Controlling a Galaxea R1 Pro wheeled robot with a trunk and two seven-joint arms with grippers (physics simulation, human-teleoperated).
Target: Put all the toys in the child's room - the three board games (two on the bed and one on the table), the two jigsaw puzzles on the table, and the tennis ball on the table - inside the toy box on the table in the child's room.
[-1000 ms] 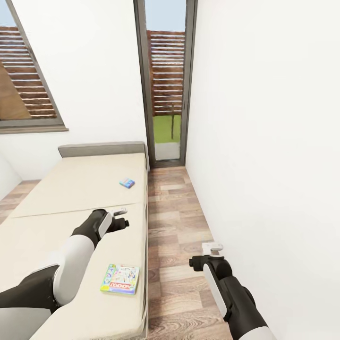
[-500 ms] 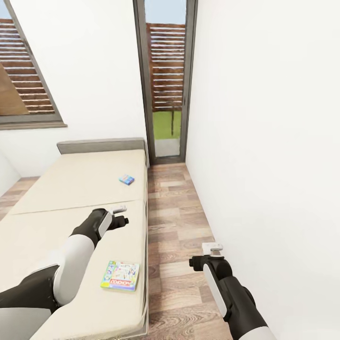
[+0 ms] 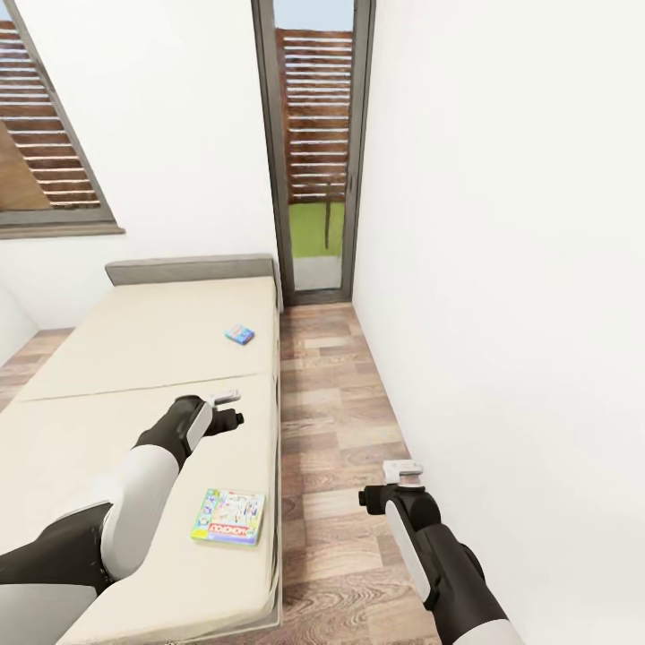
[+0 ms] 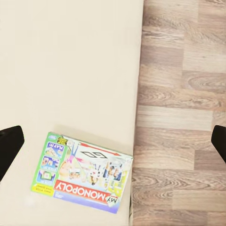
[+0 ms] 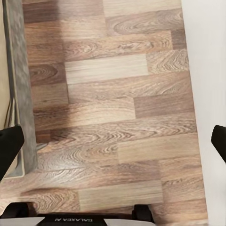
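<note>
Two board games lie on the beige bed point(image 3: 134, 358). The larger one, a "My Monopoly" box point(image 3: 228, 517) point(image 4: 82, 173), rests near the mattress's right edge. A small blue game box point(image 3: 239, 335) lies farther up the bed. My left gripper point(image 3: 228, 408) hovers above the mattress between the two boxes; its dark fingertips point(image 4: 10, 146) stand wide apart with nothing between them. My right gripper point(image 3: 400, 477) hangs over the wood floor beside the bed, fingertips point(image 5: 10, 148) spread, empty. The table and toy box are out of view.
A strip of wood-plank floor point(image 3: 340, 421) runs between the bed and the white wall point(image 3: 502, 269) on the right. A tall narrow window point(image 3: 313, 152) stands at the far end. The grey headboard point(image 3: 188, 269) sits against the back wall.
The whole picture has shifted slightly: bed, headboard and the small blue box sit a little higher in the head view, so the camera moved. Both arms keep their pose.
</note>
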